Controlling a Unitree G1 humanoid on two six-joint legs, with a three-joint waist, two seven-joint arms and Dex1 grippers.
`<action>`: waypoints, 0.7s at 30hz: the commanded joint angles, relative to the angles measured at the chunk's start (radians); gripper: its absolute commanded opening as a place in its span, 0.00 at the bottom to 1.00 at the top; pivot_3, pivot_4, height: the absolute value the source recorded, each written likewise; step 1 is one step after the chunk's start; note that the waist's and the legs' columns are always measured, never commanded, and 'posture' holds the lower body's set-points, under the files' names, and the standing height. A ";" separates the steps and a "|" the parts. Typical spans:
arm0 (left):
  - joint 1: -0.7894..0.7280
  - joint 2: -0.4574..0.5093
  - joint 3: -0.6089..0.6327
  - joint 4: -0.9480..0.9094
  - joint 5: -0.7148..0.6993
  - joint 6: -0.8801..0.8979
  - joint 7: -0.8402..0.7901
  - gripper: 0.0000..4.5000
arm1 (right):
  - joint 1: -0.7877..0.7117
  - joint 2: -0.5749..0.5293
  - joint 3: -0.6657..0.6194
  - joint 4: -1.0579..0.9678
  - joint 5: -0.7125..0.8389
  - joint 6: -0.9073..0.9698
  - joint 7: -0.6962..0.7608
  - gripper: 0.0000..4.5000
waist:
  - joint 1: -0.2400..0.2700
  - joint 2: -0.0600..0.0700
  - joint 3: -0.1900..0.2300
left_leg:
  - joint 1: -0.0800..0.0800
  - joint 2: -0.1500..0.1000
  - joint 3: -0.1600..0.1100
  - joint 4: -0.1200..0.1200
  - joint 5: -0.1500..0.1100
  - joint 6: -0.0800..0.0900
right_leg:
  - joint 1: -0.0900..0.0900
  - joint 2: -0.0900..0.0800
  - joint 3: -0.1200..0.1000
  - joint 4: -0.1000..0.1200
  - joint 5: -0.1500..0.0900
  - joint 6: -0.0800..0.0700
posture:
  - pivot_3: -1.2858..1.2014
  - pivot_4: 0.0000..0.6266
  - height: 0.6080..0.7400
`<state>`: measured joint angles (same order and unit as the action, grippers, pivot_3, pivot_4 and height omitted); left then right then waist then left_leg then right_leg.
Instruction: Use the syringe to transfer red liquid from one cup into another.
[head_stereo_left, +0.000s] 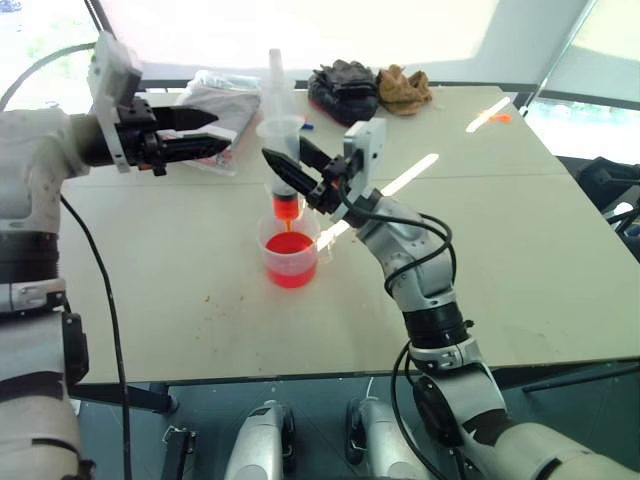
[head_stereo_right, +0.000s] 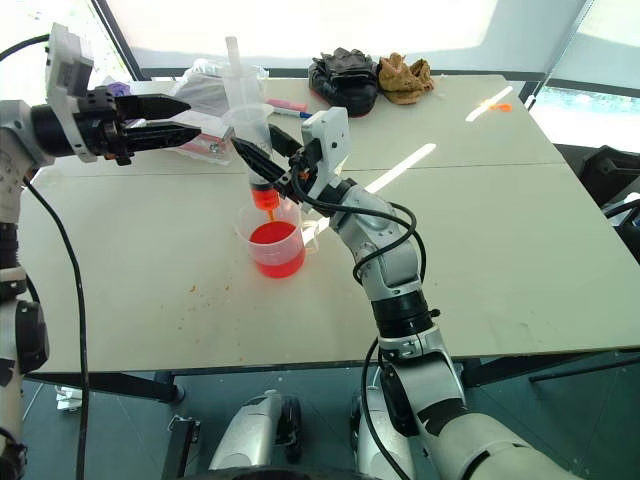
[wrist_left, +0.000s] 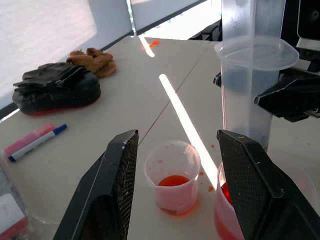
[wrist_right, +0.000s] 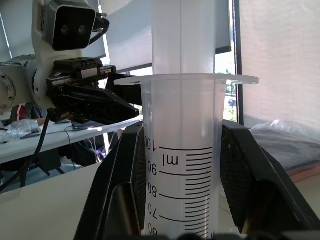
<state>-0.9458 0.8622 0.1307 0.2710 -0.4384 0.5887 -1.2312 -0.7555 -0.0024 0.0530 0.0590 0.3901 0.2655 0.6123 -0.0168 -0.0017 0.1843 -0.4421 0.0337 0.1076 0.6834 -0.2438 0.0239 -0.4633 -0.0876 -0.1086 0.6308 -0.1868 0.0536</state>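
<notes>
Pale tabletop (head_stereo_left: 520, 250) stretches wide and bare toward its right edge and its near edge, so most open room lies there; the clutter sits along the far edge. My right gripper (head_stereo_left: 290, 170) is pinched on the barrel of the one syringe (head_stereo_left: 281, 150), holding it upright above the middle of the table, its plunger drawn high and a little red liquid (head_stereo_left: 286, 207) showing at the bottom of the barrel. Its orange tip hangs just over the wider cup (head_stereo_left: 291, 254), which is about half full of bright red. I count two cups: the second, narrower cup (wrist_left: 172, 176), stands just beside the first on its far side, with only a shallow red pool in its bottom. My left gripper (head_stereo_left: 190, 142) hovers over the far left part of the table, fingers spread and holding nothing, pointing toward the syringe but well apart from it. Along the far edge I count one dark glove (head_stereo_left: 344, 90), one brown cloth (head_stereo_left: 404, 88) touching it, one clear plastic bag (head_stereo_left: 215, 100) near the far left corner, and two markers (wrist_left: 35, 141), pink and blue, between bag and glove.
</notes>
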 joint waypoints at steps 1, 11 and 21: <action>0.023 0.022 0.080 -0.058 -0.050 0.039 0.047 0.57 | -0.034 -0.012 -0.034 -0.088 0.041 0.021 -0.025 0.32 | 0.000 0.000 0.000 | 0.000 0.000 0.000 0.000 0.000 0.000 | 0.000 0.000 0.000 0.000 0.000 0.000 | 0.52 0.24 1.00; 0.099 -0.044 0.148 -0.124 -0.084 0.044 0.215 0.57 | -0.069 -0.017 -0.064 -0.097 0.097 0.108 -0.060 0.32 | 0.001 0.000 0.000 | 0.000 0.000 0.000 0.000 0.000 0.000 | 0.000 0.000 0.000 0.000 0.000 0.000 | 0.52 0.24 1.00; 0.106 -0.132 0.116 -0.093 -0.045 -0.053 0.307 0.57 | -0.373 -0.007 -0.144 0.364 0.038 -0.141 -0.032 0.32 | -0.002 0.000 0.000 | 0.001 -0.001 0.001 0.000 0.000 0.000 | 0.000 0.000 0.000 0.000 0.000 0.000 | 0.52 0.24 1.00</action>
<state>-0.8260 0.7264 0.2438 0.1791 -0.4976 0.5737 -0.9376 -1.0885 -0.0190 -0.0867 0.3615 0.4509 0.2087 0.5599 -0.0192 -0.0018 0.1842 -0.4413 0.0330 0.1084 0.6830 -0.2438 0.0238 -0.4629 -0.0874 -0.1087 0.6306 -0.1866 0.0534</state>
